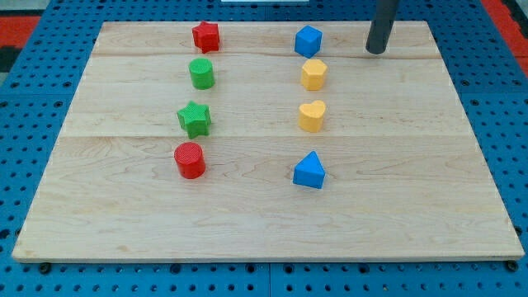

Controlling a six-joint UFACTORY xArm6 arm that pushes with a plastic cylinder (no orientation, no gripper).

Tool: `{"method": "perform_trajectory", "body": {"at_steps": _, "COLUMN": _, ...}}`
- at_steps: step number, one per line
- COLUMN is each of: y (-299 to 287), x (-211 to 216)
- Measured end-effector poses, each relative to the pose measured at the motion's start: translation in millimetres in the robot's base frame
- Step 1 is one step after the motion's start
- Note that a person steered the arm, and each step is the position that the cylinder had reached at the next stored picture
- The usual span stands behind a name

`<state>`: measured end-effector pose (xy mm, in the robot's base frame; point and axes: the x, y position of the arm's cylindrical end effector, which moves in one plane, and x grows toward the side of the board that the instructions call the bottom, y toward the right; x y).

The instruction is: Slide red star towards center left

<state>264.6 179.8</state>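
The red star (205, 36) lies near the board's top edge, left of middle. My tip (376, 51) is at the top right of the board, far to the right of the red star and to the right of the blue block (308, 40). Below the red star a green cylinder (201, 73), a green star (195, 120) and a red cylinder (190, 160) stand in a column.
A second column to the right holds the blue block, a yellow hexagon-like block (313, 74), a yellow heart (312, 116) and a blue triangular block (309, 171). The wooden board (264, 223) rests on a blue perforated surface.
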Motion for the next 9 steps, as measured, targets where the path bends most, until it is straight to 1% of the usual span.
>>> {"method": "perform_trajectory", "body": {"at_steps": 3, "y": -4.9, "x": 2.1}}
{"method": "perform_trajectory", "body": {"at_steps": 4, "y": -4.9, "x": -25.0}}
{"method": "perform_trajectory", "body": {"at_steps": 5, "y": -26.5, "x": -72.2}}
{"method": "perform_trajectory", "body": {"at_steps": 6, "y": -33.0, "x": -73.3}}
{"method": "perform_trajectory", "body": {"at_steps": 9, "y": -118.6, "x": -70.8}}
